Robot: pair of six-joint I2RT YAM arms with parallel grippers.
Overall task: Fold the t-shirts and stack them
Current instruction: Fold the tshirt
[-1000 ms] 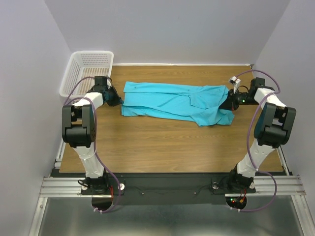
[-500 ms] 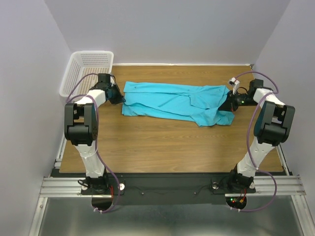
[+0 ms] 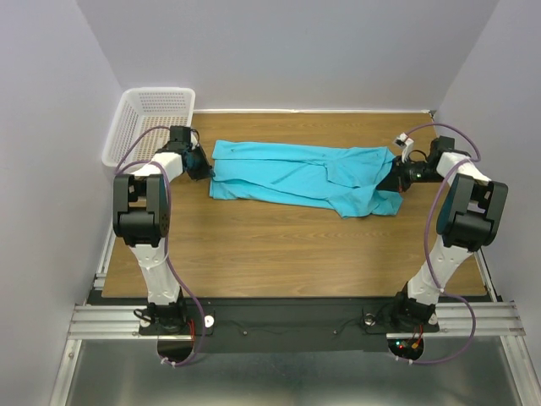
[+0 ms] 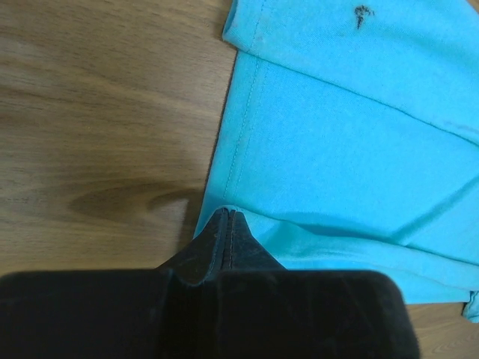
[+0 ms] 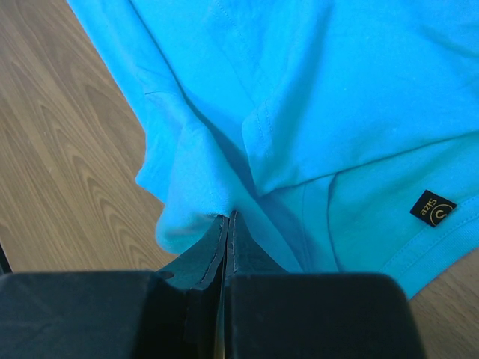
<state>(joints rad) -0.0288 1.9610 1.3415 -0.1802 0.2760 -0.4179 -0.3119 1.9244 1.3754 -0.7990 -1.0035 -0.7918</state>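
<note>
A turquoise t-shirt (image 3: 296, 173) lies folded into a long band across the far half of the wooden table (image 3: 279, 245). At the band's left end my left gripper (image 3: 207, 167) is low and shut, its tips (image 4: 228, 212) closed on the hem of the t-shirt (image 4: 337, 112). A small dark mark (image 4: 361, 13) shows on the cloth farther up. At the right end my right gripper (image 3: 391, 179) is shut too, and the t-shirt (image 5: 314, 90) bunches up where its tips (image 5: 228, 216) pinch it. A small black label (image 5: 432, 208) sits near the neckline.
A white mesh basket (image 3: 152, 110) stands at the back left corner, just behind the left arm. Grey walls close in the table on three sides. Bare wood runs between the shirt and the arm bases.
The left gripper has shifted a little toward the back and right, staying at the shirt's left edge. The right gripper and the shirt have barely moved.
</note>
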